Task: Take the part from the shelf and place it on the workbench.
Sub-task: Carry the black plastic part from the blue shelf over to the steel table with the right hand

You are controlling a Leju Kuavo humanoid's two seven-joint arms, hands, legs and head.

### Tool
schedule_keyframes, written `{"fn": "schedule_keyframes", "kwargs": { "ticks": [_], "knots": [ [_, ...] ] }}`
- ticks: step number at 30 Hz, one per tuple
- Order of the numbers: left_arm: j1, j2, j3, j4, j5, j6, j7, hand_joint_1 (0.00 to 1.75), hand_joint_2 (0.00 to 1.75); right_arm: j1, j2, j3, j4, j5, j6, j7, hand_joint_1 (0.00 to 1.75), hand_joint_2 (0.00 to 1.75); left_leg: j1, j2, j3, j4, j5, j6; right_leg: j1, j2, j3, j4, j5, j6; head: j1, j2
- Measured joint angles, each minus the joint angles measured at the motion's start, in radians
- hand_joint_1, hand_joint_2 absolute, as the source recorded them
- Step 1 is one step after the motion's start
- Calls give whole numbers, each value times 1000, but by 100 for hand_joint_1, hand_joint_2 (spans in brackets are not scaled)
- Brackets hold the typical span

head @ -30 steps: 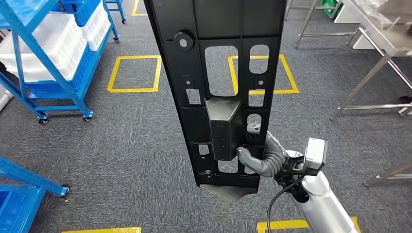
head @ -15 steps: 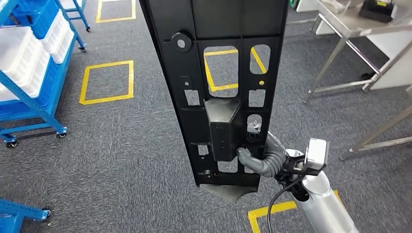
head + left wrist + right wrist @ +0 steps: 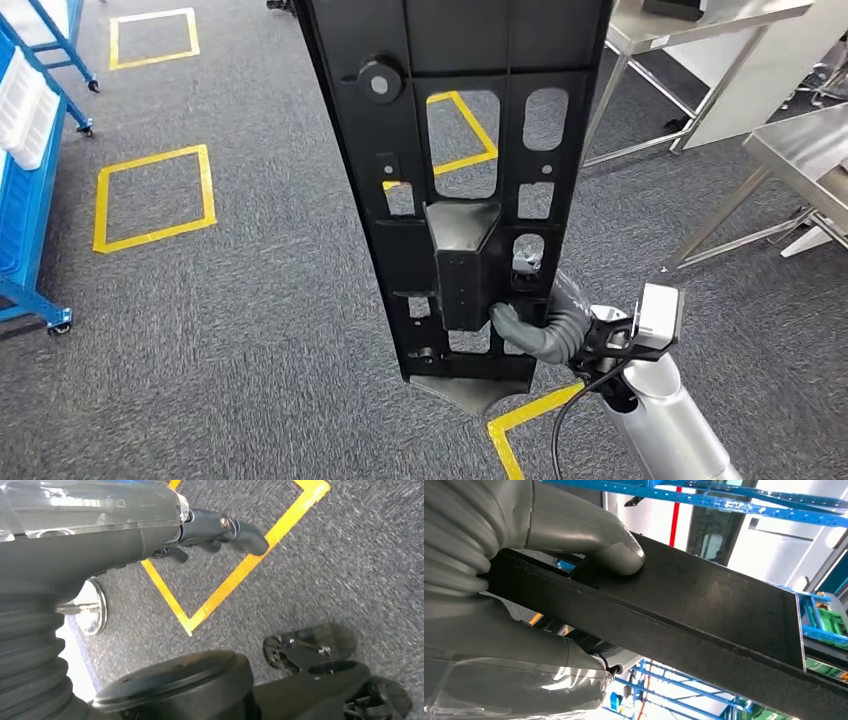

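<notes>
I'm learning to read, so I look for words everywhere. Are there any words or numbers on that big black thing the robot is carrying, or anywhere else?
No words or numbers can be read here.
Long black plastic panel with cut-out holes, held by the right robot hand: no label or print shows.
Yellow tape squares on the grey carpet: plain outlines, no writing.
Green objects behind the blue metal racking in the right wrist view: too small and blurred to tell.

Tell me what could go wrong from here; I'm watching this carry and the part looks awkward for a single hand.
1. The right hand grips the long black plastic panel only near its lower end, so the tall upper length may lever it loose or let it tilt.
2. The panel blocks much of the head view, so lining up with the steel workbench may be hard.
3. Its lower end could strike the workbench while the robot approaches.
</notes>
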Motion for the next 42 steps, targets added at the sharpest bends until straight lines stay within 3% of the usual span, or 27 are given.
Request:
{"fn": "schedule_keyframes", "kwargs": {
  "ticks": [1, 3, 5, 6, 7, 8, 10, 11, 13, 14, 16, 18, 20, 21, 22, 24, 26, 28, 31, 32, 33, 35, 37, 39, 40, 41, 42],
  "knots": [
    [-1, 0, 1, 0, 1, -1, 1, 0, 175, 1, 1, 0, 0, 0, 0, 0, 171, 175, 0, 10, 3, -6, 4, 7, -1, 1, -2, 0, 1, 5, 0, 0],
    [0, -1, 2, 0, 2, -1, 3, 0, 175, 0, 3, -1, 0, -2, 0, -1, 171, 175, 2, 34, 9, -18, 14, 21, 1, -35, -22, 41, -25, 11, 0, 0],
    [3, -1, 4, 0, 3, -1, 4, 0, 175, -2, 4, -2, 0, -3, 0, -1, 171, 175, -1, 58, 10, -23, 16, 27, 0, -84, -78, 157, -85, 16, 0, 0],
    [5, -1, 4, 0, 3, -1, 4, 0, 175, -1, 4, -2, 0, -3, 0, -1, 171, 175, -3, 71, 9, -23, 16, 28, -2, -94, -108, 221, -110, 18, 0, 0],
    [6, -1, 4, 0, 3, -1, 4, 0, 175, 1, 4, -1, 1, -3, 0, -1, 171, 175, -4, 83, 9, -23, 14, 28, -5, -100, -127, 261, -118, 21, 0, 0],
    [7, 0, 5, 0, 3, -1, 4, 0, 175, 2, 4, -1, 1, -4, 0, 0, 171, 175, -5, 94, 10, -23, 13, 28, -6, -103, -128, 265, -109, 22, 0, 0],
    [7, 0, 5, 0, 2, -1, 4, 0, 175, 2, 4, -1, 2, -5, 0, 0, 171, 175, -5, 115, 16, -22, 8, 24, -8, -122, -70, 162, -50, 21, 0, 0],
    [8, 1, 5, 0, 1, -1, 5, 0, 175, 1, 4, -1, 2, -6, 0, 0, 171, 175, -7, 124, 19, -22, 4, 20, -3, -146, -32, 92, -27, 18, 0, 0],
    [10, 1, 5, 0, 0, -1, 5, 0, 175, 0, 4, -1, 1, -7, 0, 0, 171, 175, -13, 140, 24, -21, -4, 10, 6, -179, 14, 5, -10, 7, 0, 0],
    [10, 2, 5, 0, 0, -1, 5, 0, 175, 0, 4, -1, 1, -7, 0, 0, 171, 175, -15, 149, 26, -22, -7, 5, 12, -181, 17, -4, -15, 1, 0, 0],
    [8, 2, 5, 0, -1, -1, 5, 0, 175, 1, 4, -1, 0, -8, 0, 0, 171, 175, -14, 160, 32, -20, -16, -6, 11, -158, 17, -9, -15, -10, 0, 0],
    [7, 3, 5, 0, -1, -1, 5, 0, 175, -1, 3, -1, -2, -8, 0, 0, 171, 175, -10, 130, 19, 23, -47, -16, 7, -137, 21, -15, -13, -23, 0, 0],
    [3, 3, 5, 0, 1, -1, 3, 0, 175, -2, 3, 0, -3, -8, 0, 0, 171, 175, -8, 89, -37, 143, -108, -21, 6, -119, 23, -16, -13, -32, 0, 0],
    [-2, 3, 5, 0, 2, -1, 3, 0, 175, -2, 3, 0, -3, -8, 0, 0, 171, 175, -8, 82, -71, 212, -135, -22, 7, -110, 23, -15, -13, -34, 0, 0],
    [-6, 3, 5, 0, 3, -1, 2, 0, 175, -1, 3, 1, -3, -8, 0, 0, 171, 175, -8, 80, -98, 264, -147, -23, 8, -99, 23, -14, -14, -35, 0, 0],
    [-11, 3, 5, 0, 3, -1, 2, 0, 175, -1, 3, 1, -3, -8, 0, 0, 171, 175, -8, 79, -120, 302, -145, -22, 8, -84, 24, -13, -14, -35, 0, 0],
    [-12, 3, 5, 0, 3, -1, 2, 0, 175, -1, 3, 1, -3, -8, 0, 0, 171, 175, -8, 79, -119, 299, -137, -22, 8, -80, 24, -13, -14, -35, 0, 0],
    [-11, 3, 5, 0, 3, -1, 3, 0, 175, -1, 3, 1, -3, -8, 0, 0, 171, 175, -7, 78, -107, 266, -112, -21, 8, -71, 25, -11, -14, -35, 0, 0],
    [-3, 4, 5, 0, 1, -1, 4, 0, 175, 1, 2, 2, -2, -9, 0, 0, 171, 175, -7, 33, -33, 67, -12, -8, 3, -27, 18, -5, -13, -20, 0, 0],
    [-1, 4, 5, 0, 0, -1, 4, 0, 175, 2, 2, 1, -1, -9, 0, 0, 171, 175, -7, 18, -12, 11, 10, -2, 1, -9, 14, -5, -10, -11, 0, 0],
    [-1, 4, 5, 0, -1, -2, 4, 0, 175, 4, 3, 1, 0, -9, 0, 0, 171, 175, -5, 17, -5, -8, 10, 6, 0, 0, 9, -3, -8, -3, 0, 0],
    [-1, 3, 5, 0, -1, -3, 4, 0, 175, 5, 4, 0, 1, -10, 0, -1, 171, 175, -1, 37, 2, -23, 19, 18, 4, -32, -6, 28, -24, 5, 0, 0],
    [2, 2, 5, 0, 0, -4, 4, 0, 175, 3, 5, -1, 3, -10, 1, -1, 171, 175, 0, 58, 5, -31, 24, 25, 5, -81, -52, 125, -76, 9, 0, 0],
    [5, 2, 5, 0, 0, -4, 4, 0, 175, 2, 7, -1, 8, -10, 3, -1, 171, 175, -2, 80, 5, -31, 22, 27, -1, -97, -106, 236, -121, 14, 0, 0],
    [6, 2, 5, 0, 1, -4, 4, 0, 175, 3, 8, 0, 10, -10, 5, -1, 171, 175, -2, 91, 6, -31, 21, 27, -5, -100, -117, 259, -121, 16, 0, 0],
    [7, 2, 5, 0, 0, -4, 4, 0, 175, 3, 8, 0, 12, -10, 6, -1, 171, 175, -2, 101, 7, -30, 18, 25, -8, -105, -110, 244, -103, 19, 0, 0],
    [7, 2, 5, 0, -1, -4, 4, 0, 175, 3, 8, -1, 13, -10, 6, -1, 171, 175, -1, 112, 10, -29, 15, 23, -11, -116, -83, 193, -71, 20, 0, 0]
  ]
}}
